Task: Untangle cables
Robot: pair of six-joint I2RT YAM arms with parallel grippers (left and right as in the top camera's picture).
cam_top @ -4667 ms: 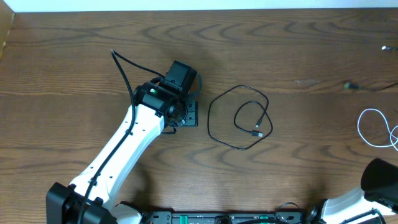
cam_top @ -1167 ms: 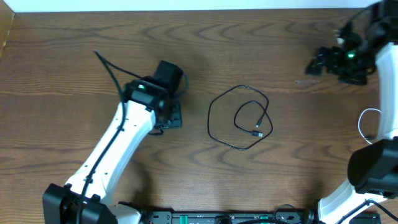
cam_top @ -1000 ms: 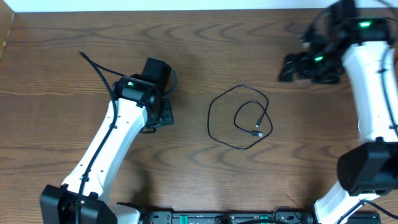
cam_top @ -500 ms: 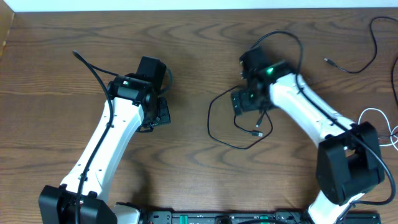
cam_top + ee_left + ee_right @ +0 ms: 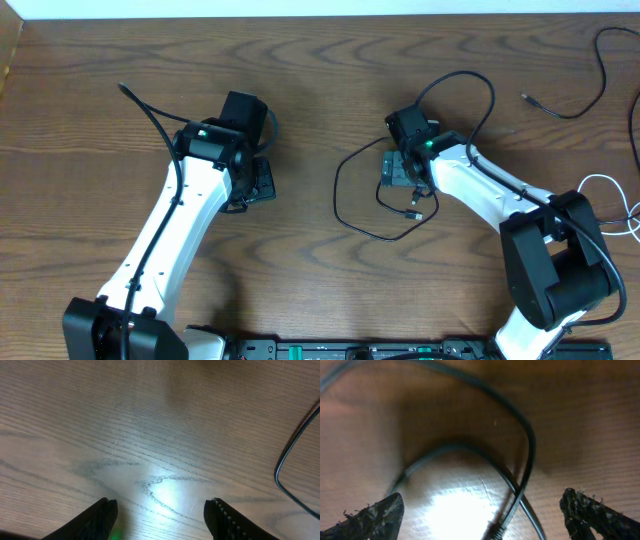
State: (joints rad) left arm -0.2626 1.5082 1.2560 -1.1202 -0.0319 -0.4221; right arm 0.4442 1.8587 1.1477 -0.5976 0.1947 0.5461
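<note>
Brown wood-grain tabletop [image 5: 100, 90] is carrying a thin black looped cable [image 5: 336, 200]. Left gripper [image 5: 162, 515] is part open and right gripper [image 5: 480, 510] is gaping wide.

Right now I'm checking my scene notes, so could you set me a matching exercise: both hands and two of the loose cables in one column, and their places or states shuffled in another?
Things:
1. left hand
2. right hand
3. white cable
4. second black cable

Places or states:
A. far right corner of the table
B. open, over bare wood
C. right edge, nearer the robot
D. open, over the coiled black cable

Pairs: 1-B, 2-D, 3-C, 4-A
</note>
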